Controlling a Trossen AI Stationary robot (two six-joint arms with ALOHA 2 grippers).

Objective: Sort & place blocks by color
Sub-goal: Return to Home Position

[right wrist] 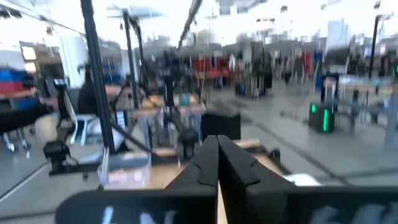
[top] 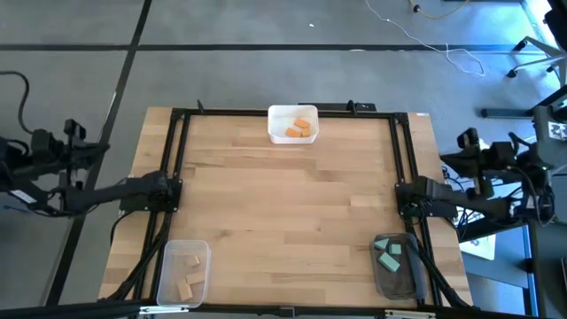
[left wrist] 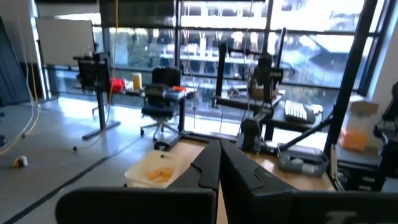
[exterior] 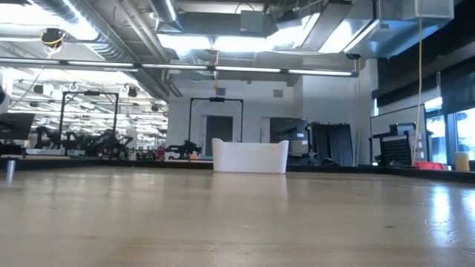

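Note:
Orange blocks (top: 299, 129) lie in a white bin (top: 292, 112) at the table's far edge; that bin (exterior: 250, 156) also shows in the low view, and in the left wrist view (left wrist: 157, 173). Teal-green blocks (top: 390, 254) lie in a bin at the near right corner. Pale tan blocks (top: 190, 276) lie in a bin (top: 182, 252) at the near left corner. My left gripper (left wrist: 219, 163) is shut, held at the table's left edge, touching nothing. My right gripper (right wrist: 217, 160) is shut, held at the right edge, touching nothing.
A black frame (top: 288, 112) runs along the table's far edge and down both sides. The wooden tabletop (top: 283, 204) between the three bins is bare. Cables and equipment stand on the floor beyond the table.

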